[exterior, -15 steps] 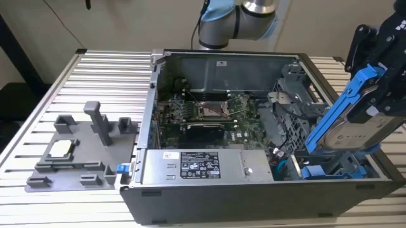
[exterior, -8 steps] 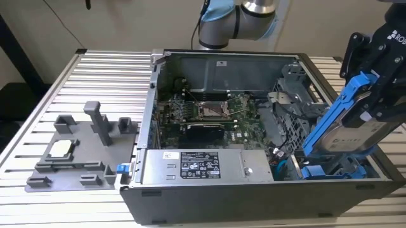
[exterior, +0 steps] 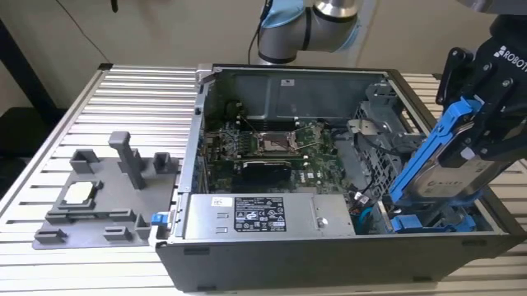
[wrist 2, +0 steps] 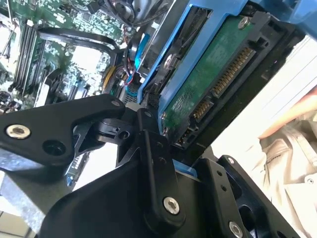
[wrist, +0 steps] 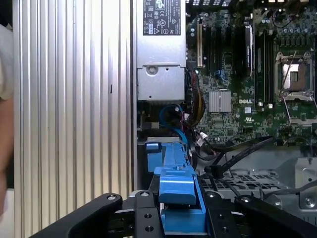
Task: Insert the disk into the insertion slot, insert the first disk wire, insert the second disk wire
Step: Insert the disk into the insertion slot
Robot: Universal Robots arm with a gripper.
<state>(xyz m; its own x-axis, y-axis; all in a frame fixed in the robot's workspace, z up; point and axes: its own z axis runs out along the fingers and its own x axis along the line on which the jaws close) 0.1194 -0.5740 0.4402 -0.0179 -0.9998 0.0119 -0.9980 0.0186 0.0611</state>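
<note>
Exterior view first: an open computer case lies on a slatted metal table, and the gripper hangs over the end of the case at the exterior view's right. Its fingers are clamped on the disk, pressing on the blue frame that runs round the drive. The disk is steeply tilted, with its upper end high at the exterior view's right and its lower end pointing down into the near corner of the case. That lower end is at the insertion slot, just beside a blue-tabbed drive carrier seated in the cage. Whether the tip has entered the slot I cannot tell.

Inside the case, the motherboard takes up the middle and far part. The power supply, with its white label, lies along the near wall. A grey fixture tray sits on the table right beside the case, at the exterior view's left.

In the first wrist view the black fingers flank the blue frame on both sides. In the second wrist view the disk's green circuit board and its row of connector pins face the camera, and a person's sleeve shows past the disk.
</note>
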